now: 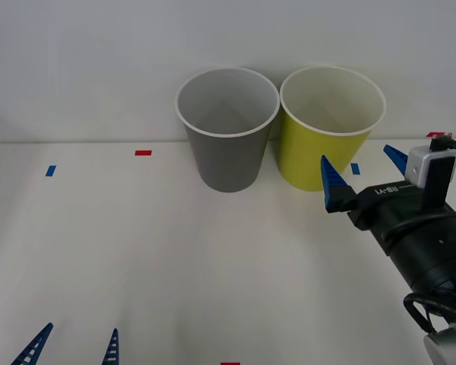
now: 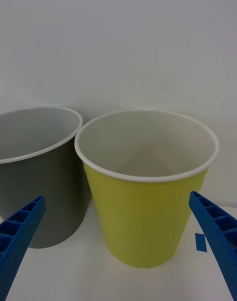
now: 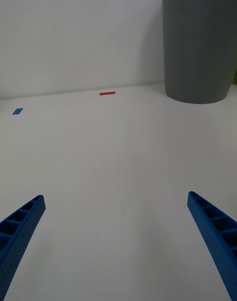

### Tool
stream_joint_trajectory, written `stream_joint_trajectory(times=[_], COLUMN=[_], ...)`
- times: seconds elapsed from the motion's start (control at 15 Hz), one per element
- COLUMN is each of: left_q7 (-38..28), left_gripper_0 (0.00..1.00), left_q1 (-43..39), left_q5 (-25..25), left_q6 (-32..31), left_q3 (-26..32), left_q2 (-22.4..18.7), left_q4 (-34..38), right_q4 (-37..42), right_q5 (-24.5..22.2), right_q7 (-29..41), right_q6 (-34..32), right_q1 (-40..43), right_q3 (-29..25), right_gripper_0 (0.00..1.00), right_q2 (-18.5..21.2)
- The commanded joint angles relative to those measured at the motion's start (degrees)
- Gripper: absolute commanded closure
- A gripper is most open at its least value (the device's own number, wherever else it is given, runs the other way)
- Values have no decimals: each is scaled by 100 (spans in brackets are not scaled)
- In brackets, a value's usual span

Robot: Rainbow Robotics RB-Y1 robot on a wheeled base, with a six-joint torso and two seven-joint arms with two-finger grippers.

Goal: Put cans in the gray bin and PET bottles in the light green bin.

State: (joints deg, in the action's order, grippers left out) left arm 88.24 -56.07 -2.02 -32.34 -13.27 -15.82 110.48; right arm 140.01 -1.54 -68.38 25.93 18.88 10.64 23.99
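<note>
The right tool [image 1: 363, 173] hangs wide and empty just in front of the light green bin [image 1: 327, 144]; the gray bin [image 1: 226, 144] stands beside it. No can or bottle lies on the table [image 1: 175, 258], so sorting looks finished. The left tool [image 1: 72, 346] waits wide, well short of the bins.

Soft, even light is spread over the white table [image 1: 137, 251]. Faint shadows are seen under the tall gray plastic bin [image 1: 226, 129] and the tall yellow-green plastic bin [image 1: 327, 125]. No glare is seen. Everything is shown sharp.

White lettering, seemingly "RB-Y1", stands on the right arm's black wrist [image 1: 387, 190].
</note>
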Motion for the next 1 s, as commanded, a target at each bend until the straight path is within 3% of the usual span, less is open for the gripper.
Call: stream_joint_trajectory(times=[0.07, 0.33, 0.47, 0.67, 0.8, 1.0], left_q7=[0, 0, 0, 0, 0, 0], left_gripper_0=[0, 0, 0, 0, 0, 0], left_q1=[0, 0, 0, 0, 0, 0], left_q5=[0, 0, 0, 0, 0, 0], left_q6=[0, 0, 0, 0, 0, 0], left_q3=[0, 0, 0, 0, 0, 0], left_q2=[0, 0, 0, 0, 0, 0], left_q4=[0, 0, 0, 0, 0, 0], right_q4=[-80, -721, -1486, -2356, -2707, -2707], right_q5=[-22, -312, -619, -576, -576, -549], right_q7=[-79, -9, 9, 35, 53, 44], right_q6=[-106, -1037, -2074, -3402, -3894, -4122], right_q1=[169, 213, 239, 494, 749, 1268], right_q3=[0, -9, -9, -97, -115, -141], right_gripper_0=[0, 0, 0, 0, 0, 0], right_q2=[-272, -228, -316, -474, -518, -554])
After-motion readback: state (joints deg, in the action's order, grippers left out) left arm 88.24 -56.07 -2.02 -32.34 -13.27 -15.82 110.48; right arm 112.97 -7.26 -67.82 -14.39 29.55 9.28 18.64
